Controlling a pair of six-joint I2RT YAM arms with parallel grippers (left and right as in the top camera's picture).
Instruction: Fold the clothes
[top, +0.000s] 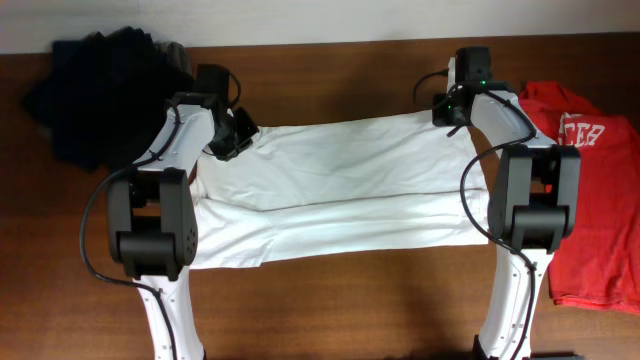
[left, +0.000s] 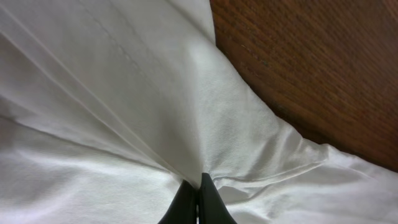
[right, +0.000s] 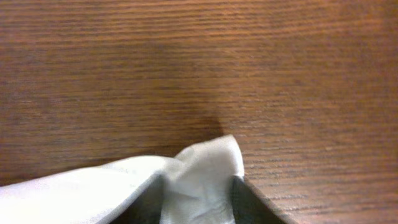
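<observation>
Reading first: the only writing I get is white block lettering (top: 583, 131) on the chest of the red T-shirt (top: 600, 220), and from overhead it is too small for me to spell out

Count: one white T-shirt (top: 340, 185), one red T-shirt, one pile of dark garments (top: 95, 95) whose pieces I can't separate, two arms, two grippers

The white T-shirt lies stretched sideways across the middle of the wooden table (top: 330, 310), spanning from one arm to the other, with a long crease running along its length

The left gripper (top: 235, 135) sits at the shirt's far left corner; on my left wrist view its dark fingers (left: 186, 205) are pressed together with white cloth pinched between them, folds fanning away from the pinch

The right gripper (top: 447, 108) is at the far right corner; on the right wrist view the corner puckers up between its fingers (right: 252, 208), jaws still partly open and closing on the cloth

Edges now: bare wood runs beyond the shirt's far edge up to the table's back edge, and a wide bare band lies in front of the near hem, between the two arm bases. The dark pile crowds the far left corner, near the left gripper. The red T-shirt lies right of the right arm and runs to the frame edge, apart from the white one
</observation>
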